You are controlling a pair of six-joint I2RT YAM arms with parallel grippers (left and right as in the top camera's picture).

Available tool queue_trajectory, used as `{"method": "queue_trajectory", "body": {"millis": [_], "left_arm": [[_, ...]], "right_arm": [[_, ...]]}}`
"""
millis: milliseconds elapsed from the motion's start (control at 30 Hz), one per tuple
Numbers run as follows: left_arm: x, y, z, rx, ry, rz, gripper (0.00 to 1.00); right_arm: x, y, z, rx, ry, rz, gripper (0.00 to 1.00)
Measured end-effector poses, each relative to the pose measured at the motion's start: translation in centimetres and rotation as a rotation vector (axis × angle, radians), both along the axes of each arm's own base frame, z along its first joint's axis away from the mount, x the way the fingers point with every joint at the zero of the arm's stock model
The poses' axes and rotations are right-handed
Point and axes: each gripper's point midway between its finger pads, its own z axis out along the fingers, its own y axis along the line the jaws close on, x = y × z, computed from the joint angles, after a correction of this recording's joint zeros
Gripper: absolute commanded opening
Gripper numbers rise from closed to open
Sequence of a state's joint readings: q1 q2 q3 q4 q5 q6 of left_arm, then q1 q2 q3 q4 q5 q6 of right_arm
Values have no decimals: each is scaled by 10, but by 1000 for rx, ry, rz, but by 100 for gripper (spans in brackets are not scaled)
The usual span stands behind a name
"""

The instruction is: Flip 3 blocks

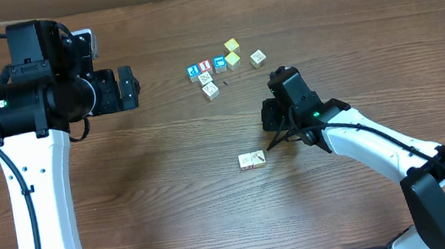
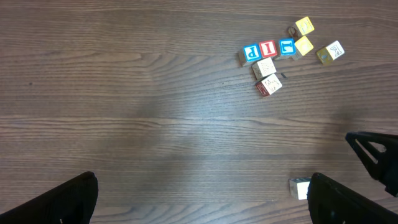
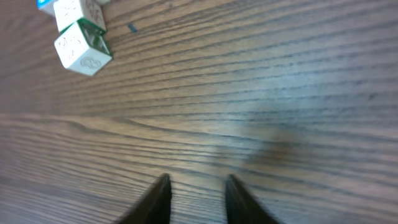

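Wood-grain tabletop (image 1: 129, 195), overhead: left fingers (image 1: 127, 85) spread wide, the block cluster (image 1: 211, 90) well ahead of them, a lone block (image 1: 252, 160) apart from it. Left wrist: cluster far ahead, up right. Right wrist: right fingers (image 3: 160, 199) slightly parted, empty; green-edged block (image 3: 83, 46) far ahead-left.

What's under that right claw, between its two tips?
Between the tips of the right gripper, just bare wooden table; nothing held. Overhead, its arm covers the spot beneath itself.
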State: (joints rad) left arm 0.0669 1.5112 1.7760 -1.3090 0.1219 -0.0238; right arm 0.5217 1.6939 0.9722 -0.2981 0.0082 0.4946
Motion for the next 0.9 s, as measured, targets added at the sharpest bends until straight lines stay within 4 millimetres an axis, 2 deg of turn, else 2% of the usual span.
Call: {"method": "queue_trajectory", "body": {"millis": [33, 67, 133, 300, 500, 700, 900], "left_arm": [[0, 0, 0, 0, 0, 0, 100], [0, 0, 0, 0, 0, 0, 100], [0, 0, 0, 0, 0, 0, 100], [0, 0, 0, 0, 0, 0, 100], [0, 0, 0, 0, 0, -1, 100], [0, 0, 0, 0, 0, 0, 100], [0, 0, 0, 0, 0, 0, 100]], "right_arm": [[0, -1, 0, -6, -4, 2, 60], [2, -3, 0, -16, -10, -12, 67], [6, -6, 1, -33, -29, -25, 74], [18, -13, 7, -60, -89, -68, 79], [18, -18, 6, -81, -92, -82, 85], [16, -21, 1, -102, -77, -86, 100], [8, -25, -5, -126, -40, -82, 100]]}}
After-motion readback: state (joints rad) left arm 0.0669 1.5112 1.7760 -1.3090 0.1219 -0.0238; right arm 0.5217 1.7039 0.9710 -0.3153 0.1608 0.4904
